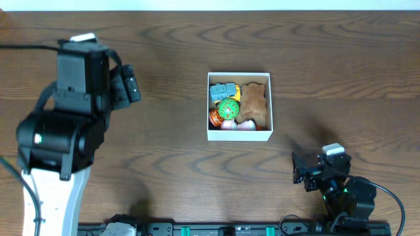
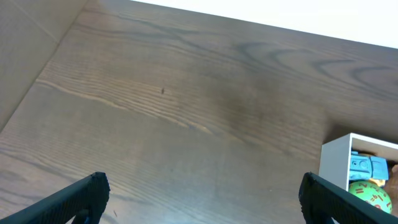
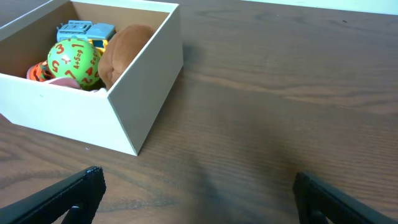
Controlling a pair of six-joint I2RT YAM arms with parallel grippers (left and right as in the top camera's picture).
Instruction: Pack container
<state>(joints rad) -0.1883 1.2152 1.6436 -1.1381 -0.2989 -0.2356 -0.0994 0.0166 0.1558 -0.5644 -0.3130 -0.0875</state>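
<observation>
Standing by the table (image 1: pixel 164 157), I see the container (image 1: pixel 239 136) near the middle of the dark wood, a little toward the right arm's side. It is open at the top, with its white walls square to the table's edges.

It is crowded inside. A brown plush (image 1: pixel 253 101) takes up the right half. A blue toy (image 1: pixel 222 91) lies in the far left corner, and a green ball (image 1: pixel 229 108) with orange numerals sits just in front of it, pressed against the plush. An orange toy (image 1: pixel 216 118) is tucked into the near left corner, and a pink piece (image 1: pixel 244 124) lies along the near wall.

The left gripper (image 1: pixel 128 84) hangs well apart from the container, out to its left. Its jaws are spread wide and hold nothing. From the left wrist, the container's white corner shows at the right edge of the view, with bare wood grain across the rest.

The right gripper (image 1: pixel 305 169) sits low by the front edge, near the container's near right corner but not touching it. Its jaws are also released and hold nothing. From the right wrist, the container's white walls hide the lower parts of the toys, while the ball and plush reach about to the rim. Wood grain fills the stretch between the fingers (image 3: pixel 87 186) and the container.
</observation>
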